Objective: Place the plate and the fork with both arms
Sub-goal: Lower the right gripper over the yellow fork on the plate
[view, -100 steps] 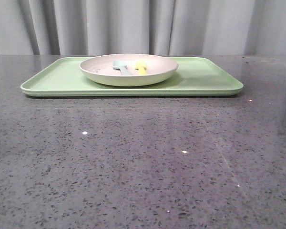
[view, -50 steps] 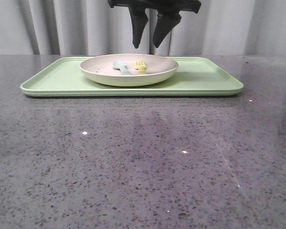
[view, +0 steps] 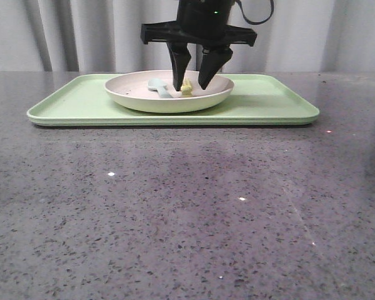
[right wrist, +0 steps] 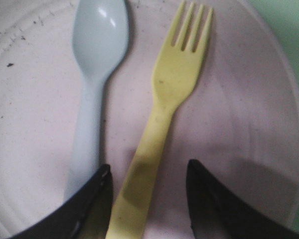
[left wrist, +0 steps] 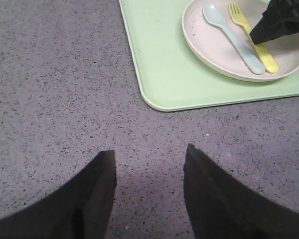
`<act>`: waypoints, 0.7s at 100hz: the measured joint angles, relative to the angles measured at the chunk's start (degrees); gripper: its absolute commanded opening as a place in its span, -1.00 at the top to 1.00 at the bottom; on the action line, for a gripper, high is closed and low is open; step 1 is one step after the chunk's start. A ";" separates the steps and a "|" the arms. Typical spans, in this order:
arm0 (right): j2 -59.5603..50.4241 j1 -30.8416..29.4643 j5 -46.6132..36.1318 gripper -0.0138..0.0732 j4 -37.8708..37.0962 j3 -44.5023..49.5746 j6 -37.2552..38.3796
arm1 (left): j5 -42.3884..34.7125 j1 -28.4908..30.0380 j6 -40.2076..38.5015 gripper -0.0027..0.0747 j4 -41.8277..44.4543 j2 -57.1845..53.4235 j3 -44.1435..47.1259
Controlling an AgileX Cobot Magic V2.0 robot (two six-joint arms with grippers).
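Observation:
The pinkish-white plate (view: 137, 99) (left wrist: 209, 50) (right wrist: 35, 124) rests on the middle of a light-green tray (view: 262, 103) (left wrist: 159, 59). The yellow fork (view: 186, 89) (left wrist: 249, 31) (right wrist: 164, 114) lies flat in the plate beside a pale blue spoon (view: 157, 86) (left wrist: 229, 30) (right wrist: 92, 79). My right gripper (view: 192, 83) (right wrist: 148, 172) is open, lowered into the plate, one finger on each side of the fork's handle. The left gripper (left wrist: 149, 154) is open and empty above bare tabletop, off the tray's near left corner; the front view does not hold it.
The tray's right end (view: 269, 94) holds nothing. Speckled grey tabletop (view: 187, 206) stretches from the tray toward me. A grey curtain (view: 81, 34) hangs behind the table.
The right gripper came into the front view from above and dropped, open, into the plate until its fingers straddle the fork. Plate, fork, spoon and tray kept their places.

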 measured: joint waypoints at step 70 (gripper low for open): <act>0.46 0.00 0.11 -0.15 0.93 0.00 0.00 | 0.02 0.00 0.00 0.12 -0.13 0.00 0.00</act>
